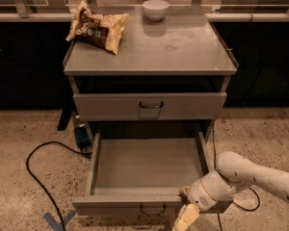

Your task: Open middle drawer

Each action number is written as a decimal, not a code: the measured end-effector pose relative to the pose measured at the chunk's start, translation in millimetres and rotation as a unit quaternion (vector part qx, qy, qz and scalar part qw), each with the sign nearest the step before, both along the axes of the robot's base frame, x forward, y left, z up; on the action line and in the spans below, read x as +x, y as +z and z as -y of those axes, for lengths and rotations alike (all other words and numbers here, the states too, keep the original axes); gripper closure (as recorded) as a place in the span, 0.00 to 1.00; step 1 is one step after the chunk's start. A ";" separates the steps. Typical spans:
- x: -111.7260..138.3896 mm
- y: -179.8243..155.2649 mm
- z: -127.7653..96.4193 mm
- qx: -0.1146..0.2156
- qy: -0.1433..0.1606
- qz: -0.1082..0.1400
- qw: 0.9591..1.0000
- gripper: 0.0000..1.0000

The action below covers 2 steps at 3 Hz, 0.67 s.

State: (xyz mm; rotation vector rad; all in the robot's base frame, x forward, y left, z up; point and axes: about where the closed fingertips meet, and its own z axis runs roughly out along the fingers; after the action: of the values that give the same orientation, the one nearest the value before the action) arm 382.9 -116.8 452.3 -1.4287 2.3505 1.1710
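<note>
The middle drawer [127, 205] of the grey metal cabinet [149, 52] stands pulled far out, and its wide shallow inside is empty. Its small dark wire handle [152, 209] shows on the low front, at the bottom edge of the camera view. My gripper [186, 218] hangs at the right end of that drawer front, just right of the handle and below the drawer's rim. My white arm [260, 174] reaches in from the right. The taller top drawer [106, 107] above is closed. The lowest drawer is out of view.
A chip bag [97, 28] and a white bowl [155, 8] sit on the cabinet top. A black cable [36, 177] loops over the speckled floor at left, near a blue box [81, 136]. Blue tape [58, 221] marks the floor. Dark counters stand behind.
</note>
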 end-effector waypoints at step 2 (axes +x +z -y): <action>-12.5 8.5 4.2 0.010 -0.007 -0.015 1.000 0.00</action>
State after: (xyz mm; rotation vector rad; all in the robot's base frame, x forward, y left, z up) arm 370.4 -121.0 460.8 -1.3959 2.3578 1.2185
